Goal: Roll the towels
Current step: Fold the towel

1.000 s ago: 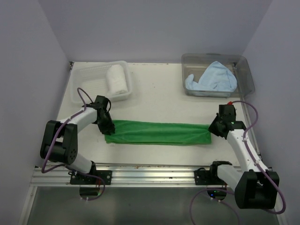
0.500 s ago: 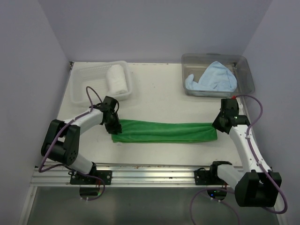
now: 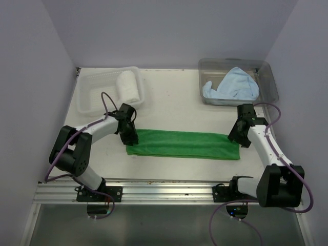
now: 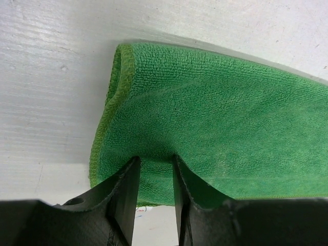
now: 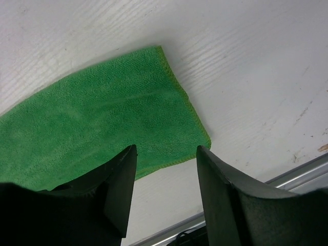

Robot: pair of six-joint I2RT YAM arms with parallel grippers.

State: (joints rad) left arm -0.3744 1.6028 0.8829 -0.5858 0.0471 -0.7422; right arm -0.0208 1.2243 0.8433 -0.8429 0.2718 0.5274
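The green towel (image 3: 182, 144) lies on the white table as a long folded strip. My left gripper (image 3: 129, 138) is at its left end. In the left wrist view its part-open jaws (image 4: 155, 158) rest on the green towel (image 4: 215, 113) near the front hem. My right gripper (image 3: 237, 139) hovers at the strip's right end. In the right wrist view it (image 5: 165, 149) stands open, just off the corner of the green towel (image 5: 102, 123), holding nothing. The white towel (image 3: 127, 87) lies rolled in the basket. The blue towel (image 3: 230, 88) is crumpled in the tub.
A white lattice basket (image 3: 84, 102) stands at the back left and a clear plastic tub (image 3: 269, 79) at the back right. A metal rail (image 3: 164, 187) runs along the table's near edge, close in front of the right gripper. Purple walls close in three sides.
Both grippers have dragged the green towel to the right. The right gripper has let go of the towel's right end and now stands open; the left stands part open on the left end.
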